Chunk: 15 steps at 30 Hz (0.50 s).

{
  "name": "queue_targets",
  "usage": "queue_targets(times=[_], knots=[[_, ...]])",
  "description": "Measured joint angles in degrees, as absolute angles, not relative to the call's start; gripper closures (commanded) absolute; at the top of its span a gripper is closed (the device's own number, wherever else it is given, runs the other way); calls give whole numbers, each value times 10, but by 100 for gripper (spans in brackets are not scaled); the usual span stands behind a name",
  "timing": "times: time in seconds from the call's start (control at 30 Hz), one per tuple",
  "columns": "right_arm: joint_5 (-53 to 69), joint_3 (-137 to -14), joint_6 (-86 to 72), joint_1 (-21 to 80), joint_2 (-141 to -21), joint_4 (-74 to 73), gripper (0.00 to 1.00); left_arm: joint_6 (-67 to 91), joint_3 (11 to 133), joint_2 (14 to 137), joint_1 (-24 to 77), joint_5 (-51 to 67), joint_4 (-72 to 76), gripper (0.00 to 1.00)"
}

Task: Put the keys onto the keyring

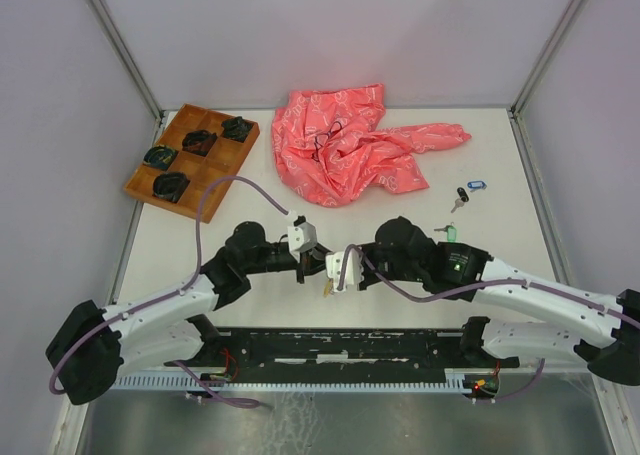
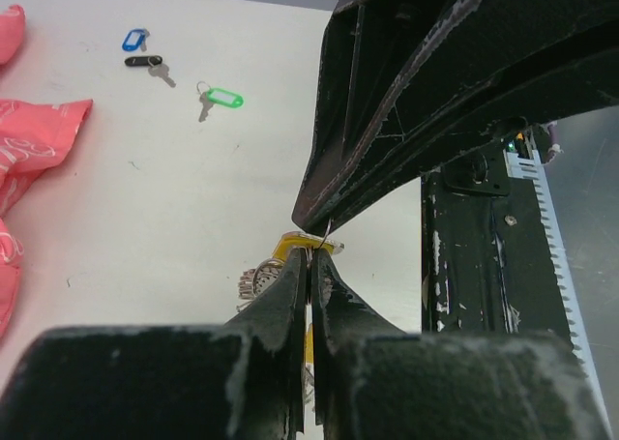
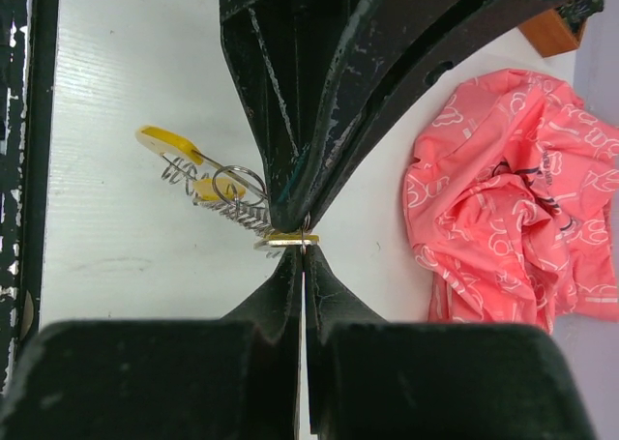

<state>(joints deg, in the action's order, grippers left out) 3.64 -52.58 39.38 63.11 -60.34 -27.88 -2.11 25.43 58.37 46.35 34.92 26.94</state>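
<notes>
The keyring (image 3: 240,206) hangs at the middle of the table (image 1: 520,215), just ahead of the arm bases, right where my two pincers meet tip to tip. It shows as a grey coil, and two yellow-tagged keys (image 3: 164,142) trail off it to one side. A small gold-yellow piece sits exactly at the point where the tips touch.

My left pincer (image 2: 309,261) is squeezed narrow, its fingers pressed together with only a hairline between them, and yellow shows at its tip. My right pincer (image 3: 303,256) is clamped just as narrow against the same cluster. I cannot tell whether either one grips the coil itself or a tag.

Further right on the table lie the green key (image 1: 450,233), the black key (image 1: 461,195) and the blue key (image 1: 476,185), the last two close together. Beyond them sprawls a crumpled pink cloth (image 1: 345,150), and a wooden tray (image 1: 228,157) sits at the far left.
</notes>
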Motion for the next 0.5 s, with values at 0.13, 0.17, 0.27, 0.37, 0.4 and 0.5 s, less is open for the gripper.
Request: queue_targets(times=[0.13,0.17,0.27,0.37,0.4,0.5], knots=[[32,-526,394,636,-580,-274,99,-24,254,562,466,348,275,97],[32,-526,393,637,-574,-272,99,-24,254,555,467,348,279,97],[31,-526,393,637,-567,-270,99,-23,254,548,467,348,288,97],[29,-524,389,637,-567,-269,99,-16,250,546,466,348,297,97],[29,-522,387,637,-567,-268,99,-12,249,546,466,348,299,97],[29,-512,378,637,-564,-258,99,1,246,545,466,348,302,97]])
